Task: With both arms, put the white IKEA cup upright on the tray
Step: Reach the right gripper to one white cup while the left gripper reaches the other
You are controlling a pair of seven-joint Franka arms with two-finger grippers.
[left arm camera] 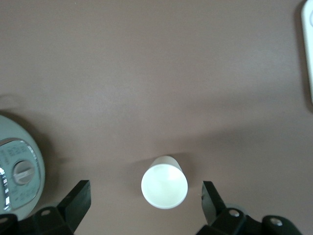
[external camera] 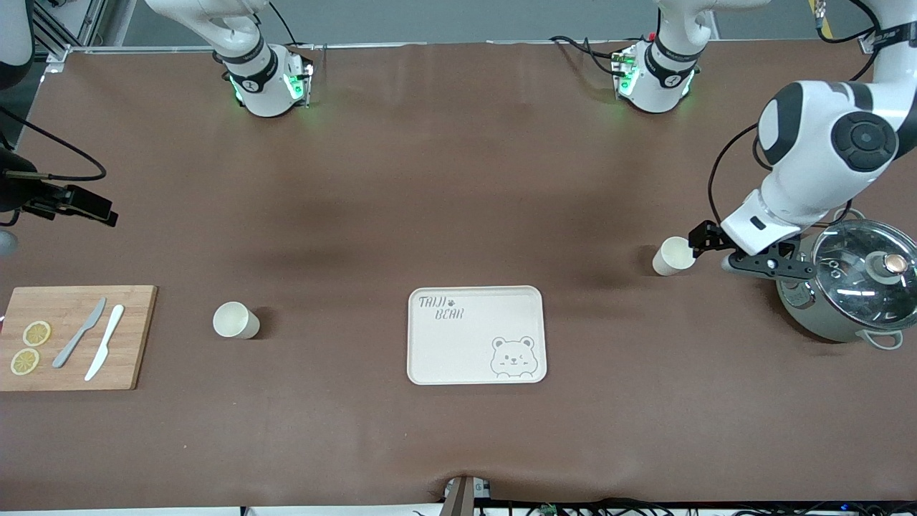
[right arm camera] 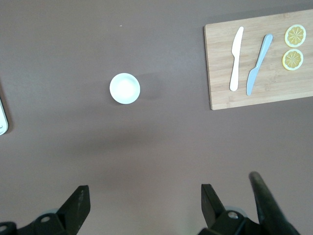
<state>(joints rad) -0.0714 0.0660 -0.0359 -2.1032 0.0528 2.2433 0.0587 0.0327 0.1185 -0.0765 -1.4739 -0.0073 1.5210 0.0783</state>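
Two white cups stand upright on the brown table. One cup (external camera: 673,256) (left arm camera: 164,187) stands beside the pot, toward the left arm's end. My left gripper (external camera: 707,242) (left arm camera: 145,190) hovers well above it, open, and the cup shows between its two fingertips untouched. The other cup (external camera: 235,320) (right arm camera: 124,88) stands between the cutting board and the cream "TAIJI BEAR" tray (external camera: 476,358), which holds nothing. My right gripper (external camera: 100,209) (right arm camera: 144,196) is open and empty, high over the table at the right arm's end.
A grey pot with a glass lid (external camera: 852,287) (left arm camera: 14,171) stands close beside my left gripper. A wooden cutting board (external camera: 71,337) (right arm camera: 259,58) holds two knives and two lemon slices. The tray's edge shows in the left wrist view (left arm camera: 308,58).
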